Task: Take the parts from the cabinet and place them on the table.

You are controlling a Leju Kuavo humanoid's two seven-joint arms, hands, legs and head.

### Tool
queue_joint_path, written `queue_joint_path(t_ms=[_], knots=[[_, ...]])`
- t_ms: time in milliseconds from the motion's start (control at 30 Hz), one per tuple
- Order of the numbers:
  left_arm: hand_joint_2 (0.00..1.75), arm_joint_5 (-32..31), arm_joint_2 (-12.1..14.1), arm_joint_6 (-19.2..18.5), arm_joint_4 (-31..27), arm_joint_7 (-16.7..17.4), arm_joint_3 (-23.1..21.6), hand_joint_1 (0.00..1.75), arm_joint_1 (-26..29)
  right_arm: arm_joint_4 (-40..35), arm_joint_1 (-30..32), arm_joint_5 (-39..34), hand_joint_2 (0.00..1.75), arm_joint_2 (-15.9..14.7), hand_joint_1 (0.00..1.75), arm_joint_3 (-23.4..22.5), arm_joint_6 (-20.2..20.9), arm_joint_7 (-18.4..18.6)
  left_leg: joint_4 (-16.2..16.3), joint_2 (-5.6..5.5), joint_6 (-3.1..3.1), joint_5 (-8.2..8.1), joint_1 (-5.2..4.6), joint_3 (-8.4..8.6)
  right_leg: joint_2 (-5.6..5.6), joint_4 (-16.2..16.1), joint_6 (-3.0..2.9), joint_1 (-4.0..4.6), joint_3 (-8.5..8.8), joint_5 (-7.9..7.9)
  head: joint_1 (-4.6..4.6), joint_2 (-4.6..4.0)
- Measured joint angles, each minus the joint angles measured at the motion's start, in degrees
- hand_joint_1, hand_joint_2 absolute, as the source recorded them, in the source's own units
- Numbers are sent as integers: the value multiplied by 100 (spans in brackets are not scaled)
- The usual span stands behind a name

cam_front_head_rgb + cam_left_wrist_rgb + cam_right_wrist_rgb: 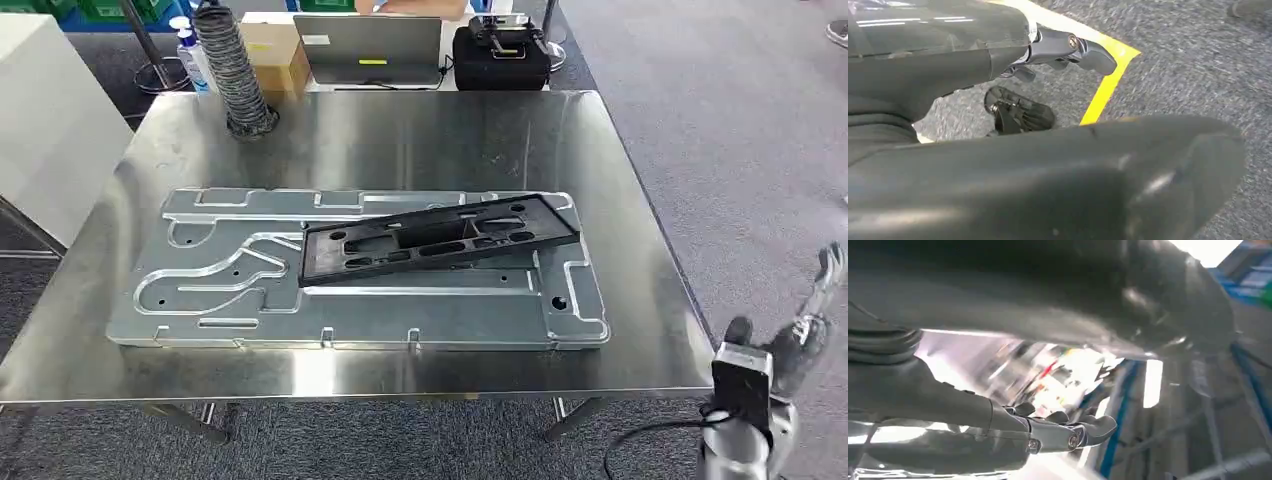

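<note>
Black moulded plastic, the long part (440,240) lies slantwise atop the flat aluminium plate (250,290) on my steel counter (400,130). I judge it light and stiff; its open slots offer the surest hold. The plate looks heavy, slick, best taken by an edge. My right hand (805,325) hangs released beside the counter; my left hand (1048,55), over the floor, holds nothing.

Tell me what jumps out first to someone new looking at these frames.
The big silver machined plate lying flat across the middle of the steel table, with the long black plastic part resting slantwise on top of it. Next, the right hand, empty with fingers apart, off the table's near right corner.
</note>
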Motion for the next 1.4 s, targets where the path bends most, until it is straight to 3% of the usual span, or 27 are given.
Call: queue_joint_path(t_ms=[133,167,200,267,300,333,400,467,500,533,633,667,733,767,800,833,867,933,967,1033,1167,1200,1233,1300,1333,1367,1400], knots=[[0,-21,7,19,0,-7,4,0,-13,491,355,830,0,196,0,-673,48,-70,-37,53,174,134,-52,-38,67,-7,163,-29,-41,98,2,0],[0,-39,7,22,0,-7,4,0,-20,593,378,970,0,278,0,-771,85,-70,-86,106,248,204,-25,-50,54,51,180,-52,-64,15,2,-2],[0,-39,11,30,0,-9,4,0,-20,766,379,1169,0,434,0,-912,131,-65,-107,124,286,243,-31,-84,0,193,194,-52,-123,-200,2,-2],[0,-46,22,42,0,0,4,0,-21,1028,377,1438,0,689,0,-1090,164,-56,-105,159,312,327,-49,-205,-44,1022,231,-72,-403,-832,2,0],[0,-57,26,46,0,13,4,0,-16,1153,376,1514,0,867,0,-1175,168,-54,-103,182,314,369,-66,-267,-47,1440,241,-77,-528,-1049,2,-2],[0,-76,37,52,0,33,4,0,-15,1258,374,1566,0,1061,0,-1253,166,-52,-97,200,308,418,-77,-336,-48,1723,244,-76,-579,-1126,2,-2],[0,-120,44,59,0,74,2,0,-18,1438,365,1634,0,1461,0,-1417,157,-39,-87,233,288,513,-84,-476,-49,1529,232,-74,-315,-842,2,-2],[0,-153,46,68,0,116,2,0,-16,1541,351,1722,0,1832,0,-1580,153,-28,-63,251,246,615,-83,-614,-70,572,192,-70,366,-484,2,-2],[0,-160,46,74,0,136,2,0,-25,1611,341,1825,0,1904,0,-1634,166,-22,-41,252,222,661,-92,-637,-128,63,164,-64,738,-569,0,0],[0,-166,44,74,0,155,0,0,-11,1655,323,1897,0,1884,0,-1726,168,-4,-34,256,183,697,-99,-656,-131,-257,129,-14,895,-677,0,-2],[0,-195,42,98,0,188,0,0,1,2031,301,2257,0,1869,0,-2021,177,-6,-107,277,64,854,-36,-620,-118,-223,5,53,817,-540,2,0],[0,-208,44,105,0,188,0,0,19,2217,290,2383,0,1869,0,-2130,155,-37,-106,270,19,874,-53,-650,-123,-324,-59,0,789,-424,2,-2],[0,-208,44,111,0,195,0,0,32,2604,210,2629,0,1867,0,-2310,30,-74,227,191,6,295,-28,-770,-121,-334,-113,15,641,-281,2,-2],[0,-208,42,125,0,195,2,0,38,2912,144,2806,0,1864,0,-2447,-77,-72,679,187,-1,-155,-22,-873,-116,-329,-138,25,538,-196,0,-2],[0,-208,35,138,0,197,2,0,39,3207,102,2970,0,1860,0,-2574,-180,-63,1114,188,-13,-451,-15,-931,-115,-328,-150,39,450,-126,0,0],[0,-208,33,153,0,197,2,0,38,3528,68,3141,0,1841,0,-2702,-314,-61,1459,188,-27,-553,-12,-953,-116,-314,-149,48,362,-62,2,-2],[0,-212,33,164,0,195,2,0,36,3838,35,3286,0,1829,0,-2822,-462,-63,1657,187,-35,-433,-12,-900,-118,-287,-140,49,240,9,2,-2],[0,-225,33,196,0,186,2,0,42,4428,-31,3524,0,1814,0,-3023,-701,-9,1395,187,-36,15,-7,-539,-114,-211,-115,43,5,121,0,-2],[0,-227,33,210,0,186,2,0,41,4715,-56,3635,0,1812,0,-3111,-782,70,924,181,-26,123,1,-163,-105,-160,-95,41,-113,175,0,-2],[0,-245,33,227,0,186,2,0,32,5194,-88,3844,0,1812,0,-3197,-844,344,-216,141,3,-257,-20,668,-89,-47,-46,72,-216,227,0,0],[0,-291,37,269,0,190,2,0,76,6002,-161,4172,0,1810,0,-3295,-848,967,-289,162,165,-187,-32,579,-73,-46,98,56,-248,412,2,-2],[0,-297,37,273,0,190,2,0,68,6169,-177,4244,0,1810,0,-3308,-808,1179,-294,222,222,-111,-21,512,-61,67,118,9,-313,199,0,0],[0,-299,39,278,0,190,2,0,71,6328,-181,4312,0,1810,0,-3313,-745,1385,-293,223,270,-54,-24,433,-69,293,139,11,-386,-159,2,0],[0,-317,61,282,-2,201,2,0,97,6578,-194,4394,0,1810,0,-3315,-523,1828,-287,239,287,89,-37,251,-72,1106,180,-1,-580,-855,0,0],[0,-339,70,286,-2,212,2,0,107,6683,-203,4410,0,1810,0,-3317,-405,2082,-279,251,286,162,-46,147,-73,1513,194,-6,-650,-998,0,0],[0,-350,81,293,-2,227,2,0,116,6771,-204,4438,0,1810,0,-3319,-274,2318,-267,260,276,236,-51,45,-73,1754,201,-13,-648,-920,0,-2],[0,-363,85,295,-2,238,2,0,120,6833,-206,4462,0,1810,0,-3321,-126,2561,-247,262,263,304,-52,-53,-73,1745,201,-15,-538,-694,0,-2]])
